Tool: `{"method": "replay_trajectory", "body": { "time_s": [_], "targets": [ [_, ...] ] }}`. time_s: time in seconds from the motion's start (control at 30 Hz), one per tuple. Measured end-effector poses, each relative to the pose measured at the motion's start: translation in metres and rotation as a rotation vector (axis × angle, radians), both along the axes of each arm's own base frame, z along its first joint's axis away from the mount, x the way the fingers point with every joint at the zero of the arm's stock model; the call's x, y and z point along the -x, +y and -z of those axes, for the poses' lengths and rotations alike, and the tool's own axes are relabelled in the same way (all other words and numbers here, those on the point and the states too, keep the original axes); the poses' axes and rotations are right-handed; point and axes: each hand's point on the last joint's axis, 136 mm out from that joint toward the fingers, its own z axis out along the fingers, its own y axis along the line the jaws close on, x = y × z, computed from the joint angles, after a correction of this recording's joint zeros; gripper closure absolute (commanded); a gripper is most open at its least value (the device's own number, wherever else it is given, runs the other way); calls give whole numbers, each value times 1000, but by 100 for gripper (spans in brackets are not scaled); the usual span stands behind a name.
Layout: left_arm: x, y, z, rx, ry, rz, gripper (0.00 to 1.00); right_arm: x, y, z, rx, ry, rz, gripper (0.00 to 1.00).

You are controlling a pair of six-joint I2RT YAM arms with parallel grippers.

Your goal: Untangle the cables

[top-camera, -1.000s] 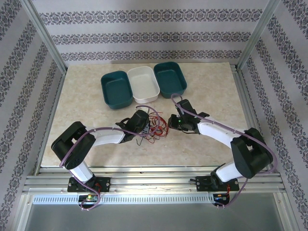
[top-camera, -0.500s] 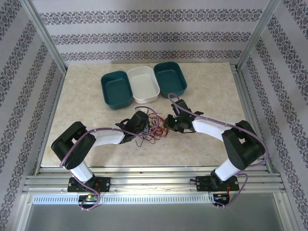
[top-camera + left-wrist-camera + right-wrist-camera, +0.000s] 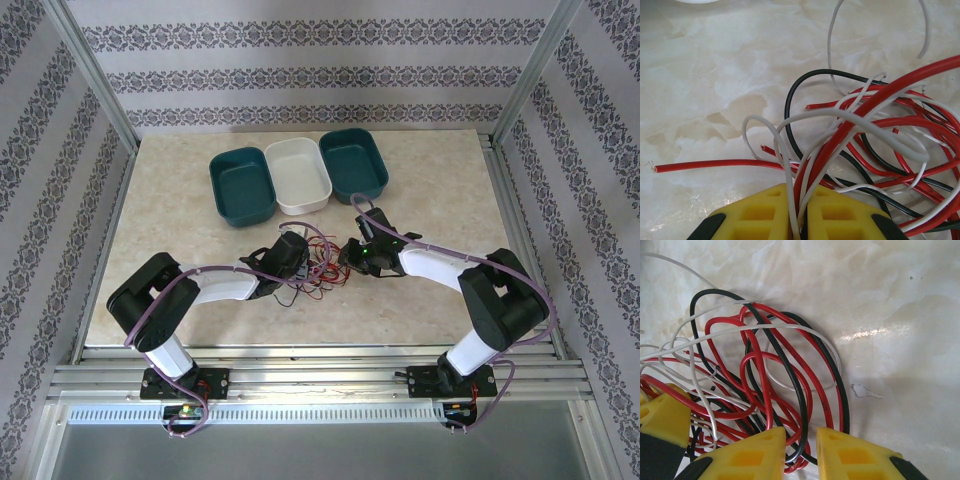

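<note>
1. Marbled beige table point(image 3: 170, 200) beneath everything. Along its far side, from the left: dark teal tub point(image 3: 243, 186), white tub point(image 3: 298, 176), second teal tub point(image 3: 353, 165), packed side by side.
2. Left of the tangle, nearer than the tubs: left gripper point(image 3: 305, 264), low over the table. Seen from its own wrist point(image 3: 797, 192), yellow fingers point(image 3: 760, 210) drawn almost together, pinching white and red strands that run into the slit between them.
3. At the middle, between both grippers: cables point(image 3: 322, 262), a loose knot of red, black and white wire lying on the table. From the left wrist point(image 3: 865, 130), one bare red end poking out leftward across the surface, thin white loops arching toward the far side.
4. Right of the tangle: right gripper point(image 3: 350, 257), reaching in from the right. From its wrist point(image 3: 801, 432), yellow fingers parted by a narrow gap, a black loop and a red strand of the knot point(image 3: 770, 370) lying within that gap, not squeezed.
</note>
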Motion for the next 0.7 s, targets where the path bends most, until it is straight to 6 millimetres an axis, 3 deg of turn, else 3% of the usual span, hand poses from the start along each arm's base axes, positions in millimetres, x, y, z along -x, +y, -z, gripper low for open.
{"method": "replay_trajectory", "body": {
  "time_s": [0.27, 0.7],
  "targets": [
    [0, 0, 0, 4, 2, -5, 88, 1, 5, 8, -39, 10, 11, 77],
    [1, 1, 2, 11, 11, -17, 88, -5, 15, 7, -110, -2, 24, 98]
  ]
}}
